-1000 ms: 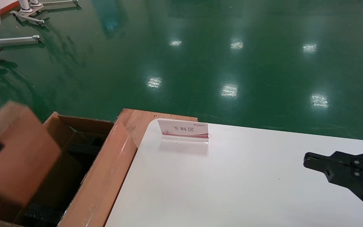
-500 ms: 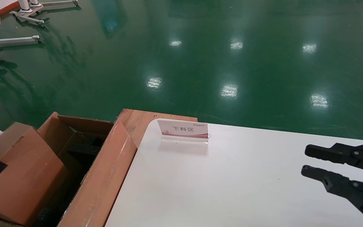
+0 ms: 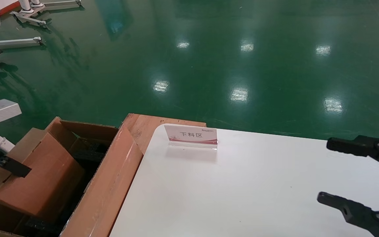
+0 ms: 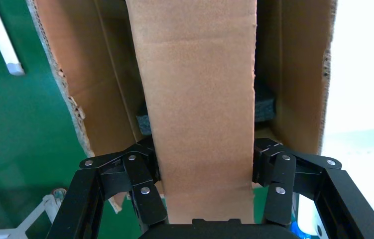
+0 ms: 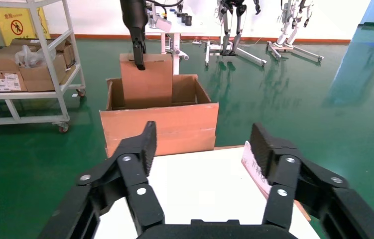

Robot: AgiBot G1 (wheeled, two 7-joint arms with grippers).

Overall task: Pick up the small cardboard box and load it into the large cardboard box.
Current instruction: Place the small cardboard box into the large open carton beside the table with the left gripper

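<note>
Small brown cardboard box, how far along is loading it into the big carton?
Pickup looks done: the left gripper is shut on the small plain brown cardboard box, partly lowered into the large open brown carton. Left: release it. The right gripper hangs open over the white table.

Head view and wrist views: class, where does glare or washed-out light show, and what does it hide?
Head view: ceiling lights glare in patches on the green floor, hiding nothing of the task. Left wrist view: the white table is washed out beside the large cardboard box. Right wrist view: the white table top is washed out.
</note>
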